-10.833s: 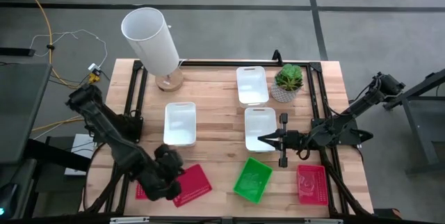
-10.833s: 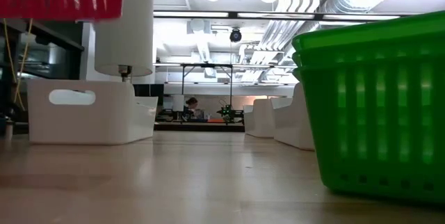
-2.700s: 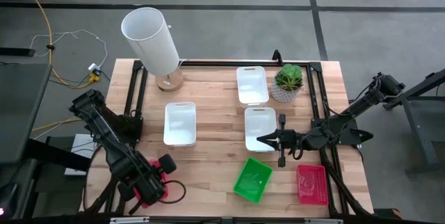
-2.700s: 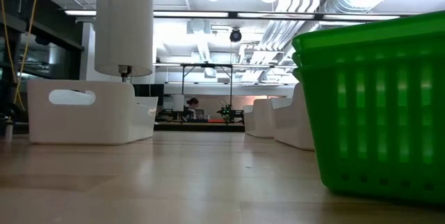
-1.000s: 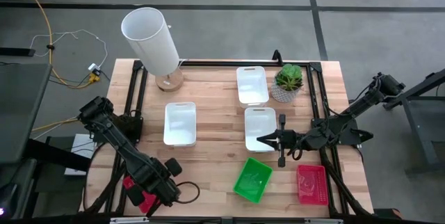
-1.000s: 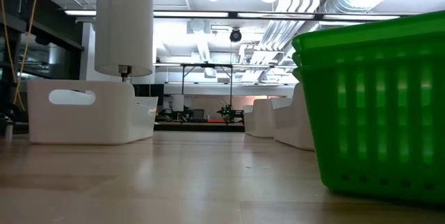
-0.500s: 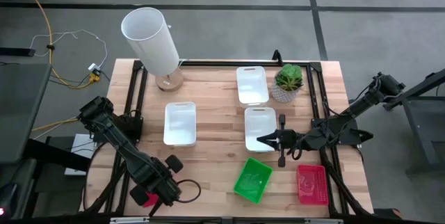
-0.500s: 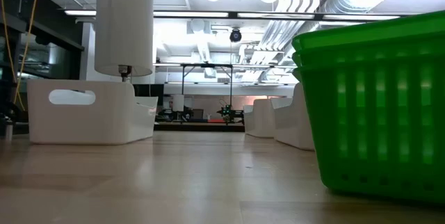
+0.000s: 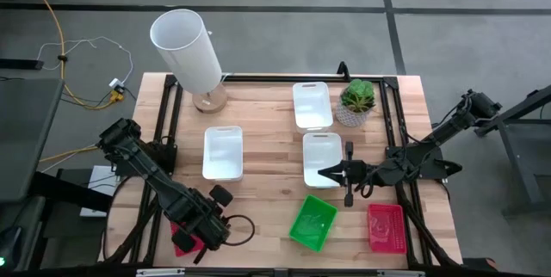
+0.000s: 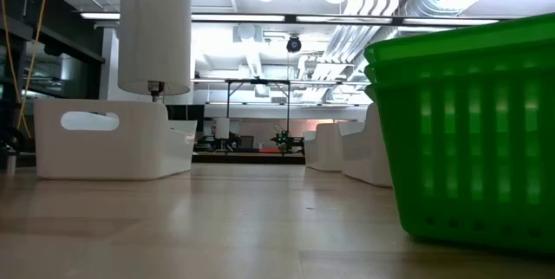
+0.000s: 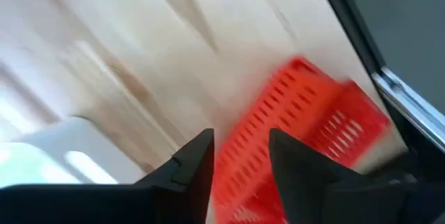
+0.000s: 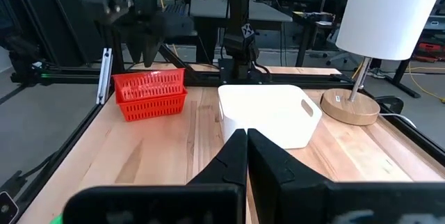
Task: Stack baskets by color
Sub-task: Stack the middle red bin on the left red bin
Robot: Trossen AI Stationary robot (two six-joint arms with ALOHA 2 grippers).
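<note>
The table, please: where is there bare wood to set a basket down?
Free: the strip between the left white basket and the right white basket, and the near edge between the red baskets and green baskets. Crowded: around the plant and the right gripper.

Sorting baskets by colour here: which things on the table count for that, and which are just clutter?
Job: red baskets under the left gripper; red basket at right; green baskets; three white baskets.

Clutter: white lamp; potted plant.
</note>
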